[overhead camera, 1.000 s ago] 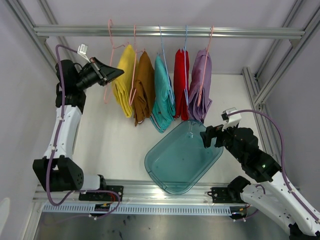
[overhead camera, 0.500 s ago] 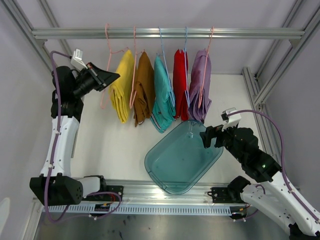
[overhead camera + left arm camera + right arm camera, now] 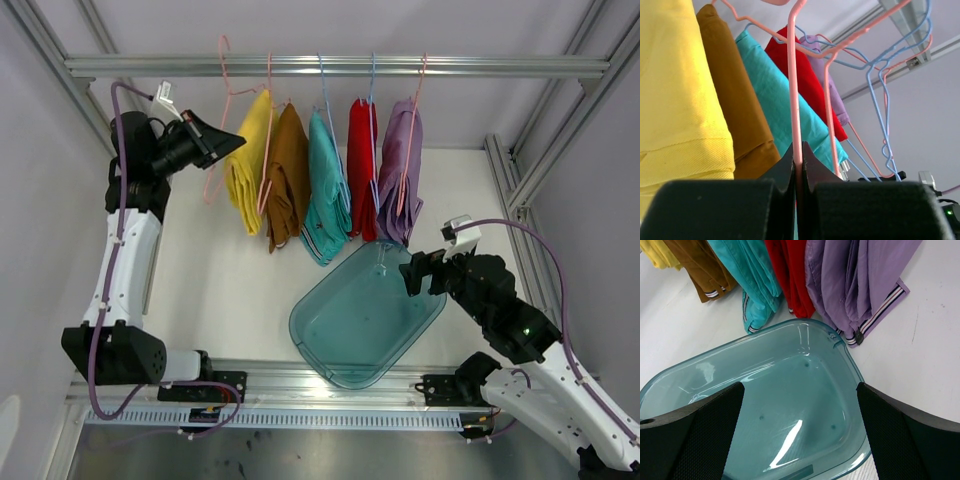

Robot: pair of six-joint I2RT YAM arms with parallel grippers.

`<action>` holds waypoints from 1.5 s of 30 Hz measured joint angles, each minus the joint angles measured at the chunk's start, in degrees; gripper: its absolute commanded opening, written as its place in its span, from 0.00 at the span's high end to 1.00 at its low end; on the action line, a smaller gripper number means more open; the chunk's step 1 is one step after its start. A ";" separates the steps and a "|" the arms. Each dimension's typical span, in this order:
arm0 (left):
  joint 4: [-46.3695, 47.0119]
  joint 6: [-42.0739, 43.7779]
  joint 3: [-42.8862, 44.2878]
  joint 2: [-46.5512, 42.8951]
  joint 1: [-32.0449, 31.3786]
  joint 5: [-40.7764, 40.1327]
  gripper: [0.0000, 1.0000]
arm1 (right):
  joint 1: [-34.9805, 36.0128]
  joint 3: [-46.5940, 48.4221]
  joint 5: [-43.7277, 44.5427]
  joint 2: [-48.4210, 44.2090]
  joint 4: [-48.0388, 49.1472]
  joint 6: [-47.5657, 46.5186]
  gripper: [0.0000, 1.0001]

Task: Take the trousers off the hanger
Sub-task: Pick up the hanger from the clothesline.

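While pinching the thin wire of the leftmost pink hanger in the left gripper, hovering high at ten o'clock of the scene, just under the rail. Clamped right down on that wire, nothing else in the grip, no cloth at all.

Draped on that same hanger, just at three o'clock of the gripper: the yellow trousers. Folded over the bar, long axis down from twelve to six in the top view. So off toward three o'clock for the cloth, with the left arm by far the nearer.

Over at four o'clock, well apart from the yellow pair: the right gripper, spread wide, holding nothing, poised above the teal tub. Lilac hems just beyond it at twelve.

Probably a job of steadying the hanger with the left and drawing the cloth down toward six.

Now the count. Five pairs along the rail, nine o'clock to three: yellow, brown trousers, teal trousers, red trousers, lilac trousers. Five hangers as well: three pink, plus two blue hangers. One tub. None off yet.
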 measured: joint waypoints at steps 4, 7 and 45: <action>-0.96 0.15 2.05 0.07 -0.72 -0.31 1.00 | 0.00 0.00 0.02 0.81 -0.02 0.00 0.00; -2.12 1.14 3.78 0.07 -1.29 -1.44 1.00 | 0.00 0.00 0.00 1.14 -0.04 0.00 0.00; -15.41 7.61 -30.86 -43.56 -6.29 -25.40 1.00 | 0.35 3.28 -0.02 2.10 -0.09 0.22 0.01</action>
